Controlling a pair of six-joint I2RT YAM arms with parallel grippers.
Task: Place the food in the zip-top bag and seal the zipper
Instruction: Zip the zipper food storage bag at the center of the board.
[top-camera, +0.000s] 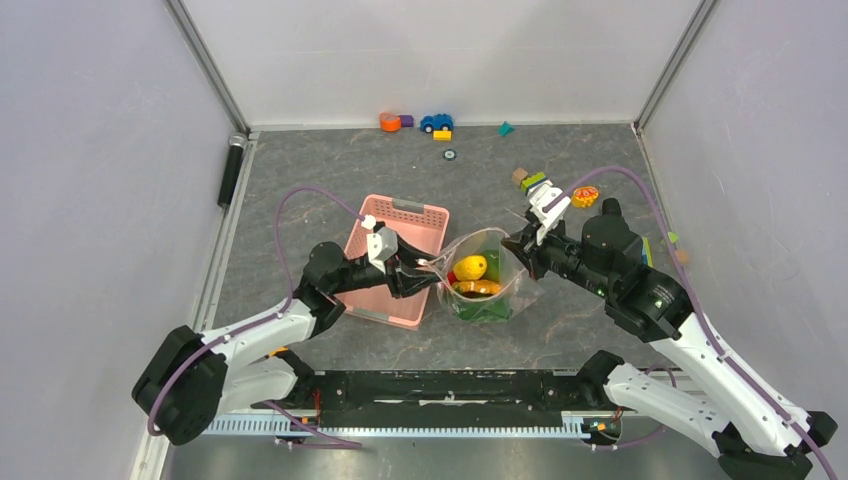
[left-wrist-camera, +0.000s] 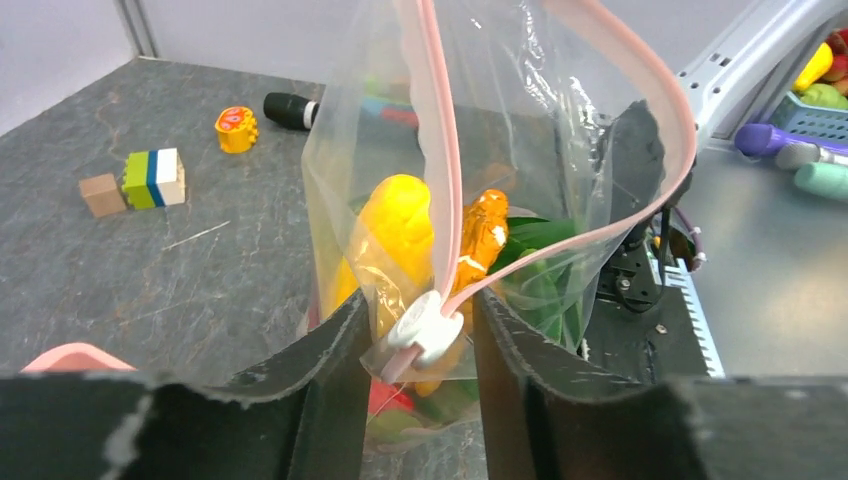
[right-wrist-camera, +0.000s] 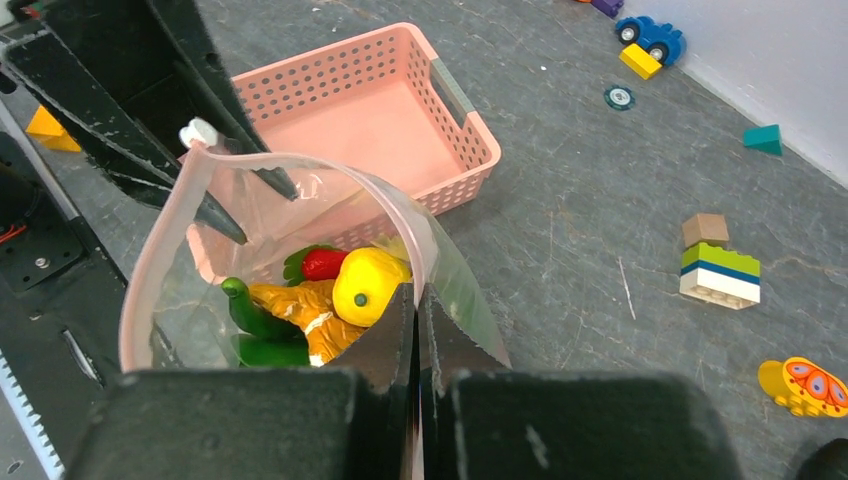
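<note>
1 bag (top-camera: 487, 275) with 1 slider (left-wrist-camera: 425, 327); 1 basket (top-camera: 405, 215). In the bag: 1 yellow fruit (right-wrist-camera: 368, 283), 1 orange piece (right-wrist-camera: 300, 305), 1 chili (right-wrist-camera: 325, 263), at least 2 green pieces (right-wrist-camera: 245, 305). Loose toys: 1 car (top-camera: 436, 122), 1 yellow brick (top-camera: 442, 135), 1 orange block (top-camera: 390, 122), 1 purple block (top-camera: 406, 121), 1 teal wedge (top-camera: 506, 128), 1 disc (top-camera: 450, 154), 1 brown cube (right-wrist-camera: 705, 230), 1 striped stack (right-wrist-camera: 720, 275), 1 butterfly (top-camera: 585, 196), 1 yellow wedge (right-wrist-camera: 48, 128). 1 black cylinder (top-camera: 232, 170) by the wall.

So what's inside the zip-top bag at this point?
Visible in the zip-top bag: a yellow mango, an orange piece, a red chili and dark green pieces. Anything lower down is covered by these and by the right hand.
</note>
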